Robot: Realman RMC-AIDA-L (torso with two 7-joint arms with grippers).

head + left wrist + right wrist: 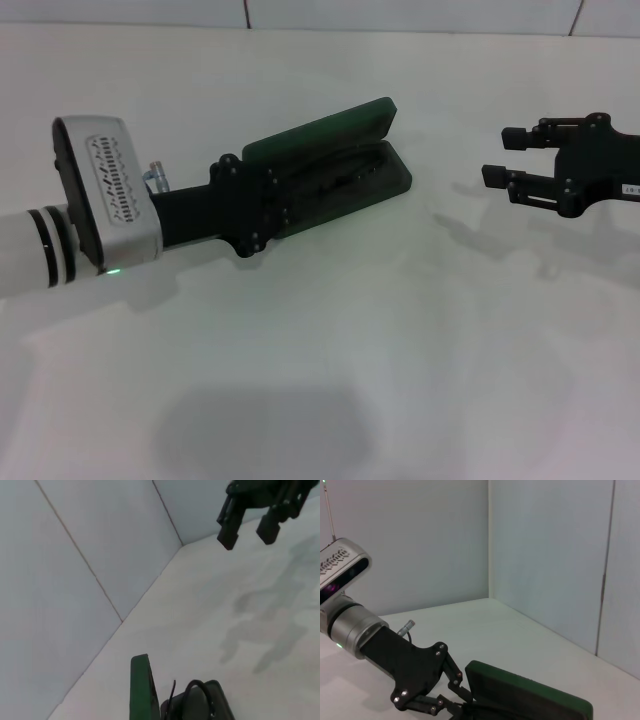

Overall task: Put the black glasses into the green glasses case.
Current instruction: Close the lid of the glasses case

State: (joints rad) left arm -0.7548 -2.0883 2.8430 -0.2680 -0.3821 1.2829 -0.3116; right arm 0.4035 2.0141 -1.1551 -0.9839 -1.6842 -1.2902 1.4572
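The green glasses case [335, 170] lies open on the white tabletop [400, 330], lid raised on the far side and its tray facing the robot. The black glasses [340, 183] rest inside the tray — in the left wrist view a thin dark temple [172, 692] curves up beside the lid's edge. The left gripper [285, 205] reaches into the near-left end of the case, its linkage covering that part of the tray; its fingers are only slightly apart. The right gripper [500, 155] hovers well apart to the right of the case — its two fingers are spread, holding nothing. Tiled wall panels [545, 555] rise behind the tabletop.
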